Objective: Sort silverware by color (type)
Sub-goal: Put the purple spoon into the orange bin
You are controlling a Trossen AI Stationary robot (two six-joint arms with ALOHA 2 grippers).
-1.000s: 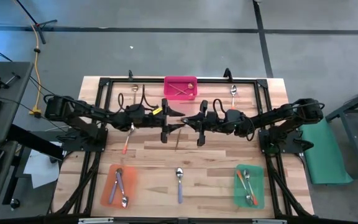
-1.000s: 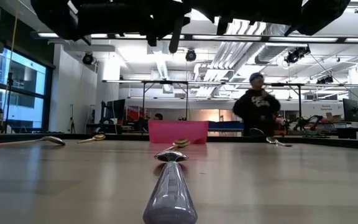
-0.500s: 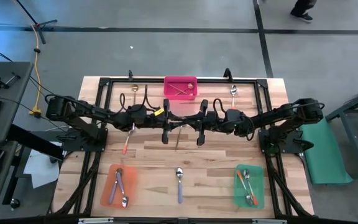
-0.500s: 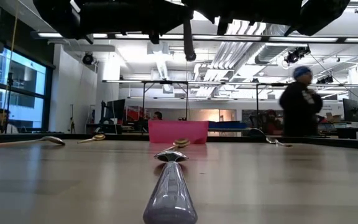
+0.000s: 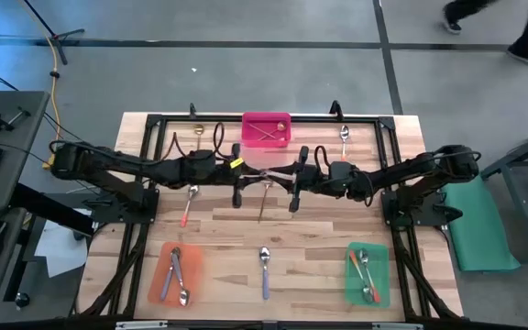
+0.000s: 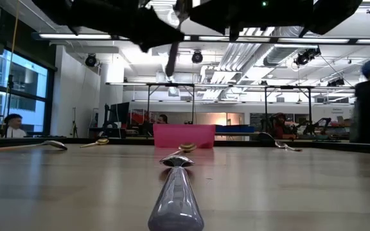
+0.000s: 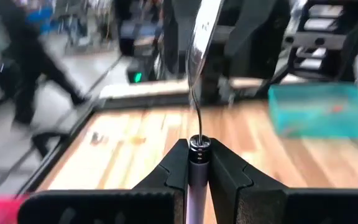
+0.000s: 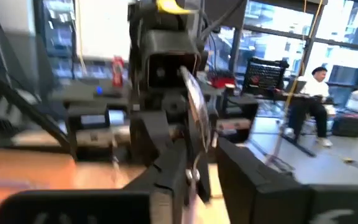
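One spoon (image 7: pixel 199 43) is in the air between the two arms, just on the near side of the pink tray (image 5: pixel 247 138) and well above the tabletop (image 5: pixel 319 240). The left gripper (image 7: pixel 197 146) is clamped narrow on the end of its purple handle, with the silver bowl pointing up above the fingers. The right gripper's fingers stand a little apart about the neck and upper handle, with a visible gap on one side. The spoon is judged light, rigid and smooth, so it could swivel if pinched only at the tip. A hold further along the handle, across its flat faces, would be steadier than one on the curved, polished bowl. Room is tight at the meeting point, since the grippers face each other at close quarters and the pink tray's wall lies just beyond. Toward the front edge, farther from the pink tray, the tabletop has open wood between an orange tray (image 5: pixel 165 275), a loose purple-handled spoon (image 5: pixel 264 272) and a green tray (image 5: pixel 380 278).
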